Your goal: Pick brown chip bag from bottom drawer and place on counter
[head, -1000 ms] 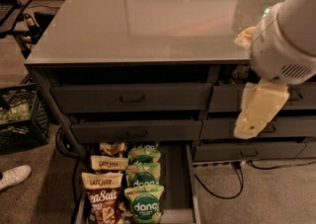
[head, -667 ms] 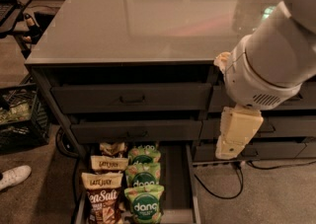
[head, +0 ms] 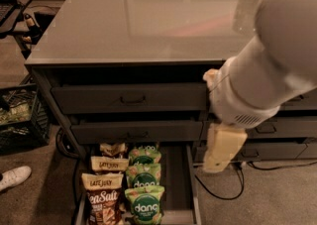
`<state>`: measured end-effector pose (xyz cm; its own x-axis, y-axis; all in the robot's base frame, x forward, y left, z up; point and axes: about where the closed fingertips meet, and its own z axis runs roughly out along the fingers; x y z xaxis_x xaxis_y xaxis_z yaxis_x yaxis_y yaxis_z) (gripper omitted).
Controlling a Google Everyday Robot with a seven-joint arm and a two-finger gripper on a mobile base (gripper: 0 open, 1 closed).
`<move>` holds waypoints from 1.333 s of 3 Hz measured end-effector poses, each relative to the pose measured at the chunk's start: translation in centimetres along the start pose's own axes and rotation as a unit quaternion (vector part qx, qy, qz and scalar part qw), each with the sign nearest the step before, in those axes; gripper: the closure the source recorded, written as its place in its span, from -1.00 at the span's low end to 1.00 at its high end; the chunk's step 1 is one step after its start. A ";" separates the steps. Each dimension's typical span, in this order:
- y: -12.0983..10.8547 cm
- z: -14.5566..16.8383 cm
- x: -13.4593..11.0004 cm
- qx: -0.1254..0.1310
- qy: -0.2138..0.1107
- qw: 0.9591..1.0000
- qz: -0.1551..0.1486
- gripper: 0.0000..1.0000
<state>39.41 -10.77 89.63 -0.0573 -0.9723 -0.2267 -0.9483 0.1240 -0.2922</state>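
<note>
The bottom drawer [head: 191, 182] is pulled open at the foot of the left-hand column. A column of brown chip bags lies along its left side; the front one [head: 103, 203] shows white "Sea Salt" lettering under a cream band. Green "dang" bags [head: 144, 204] lie beside them on the right. The glossy grey counter [head: 148, 16] tops the cabinet. My gripper [head: 221, 148], cream-coloured, hangs from the big white arm [head: 267, 65] in front of the cabinet, right of the open drawer and above its level, well apart from the bags.
Two shut drawers with bar pulls [head: 132, 99] sit above the open one, with more drawers to the right. A black crate [head: 17, 120] and a white shoe [head: 13, 177] are on the floor at left. Cables [head: 223, 192] trail under the right column.
My arm has swung left and down across the cabinet front, bringing the gripper from beside the right-hand drawers to near the open drawer's right edge. The bags have not moved.
</note>
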 end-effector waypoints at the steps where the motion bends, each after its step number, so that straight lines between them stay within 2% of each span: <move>1: 1.8 7.8 -1.4 -0.027 -0.005 1.000 0.001 -1.00; 2: 3.0 15.0 -1.8 -0.051 -0.004 0.999 0.019 -1.00; 3: 3.0 15.0 -1.8 -0.051 -0.004 0.999 0.019 -1.00; 4: 4.1 17.8 -3.0 -0.058 -0.015 0.998 0.019 -1.00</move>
<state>41.26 -3.80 72.55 -0.0859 -0.9609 -0.2631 -0.9756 0.1346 -0.1732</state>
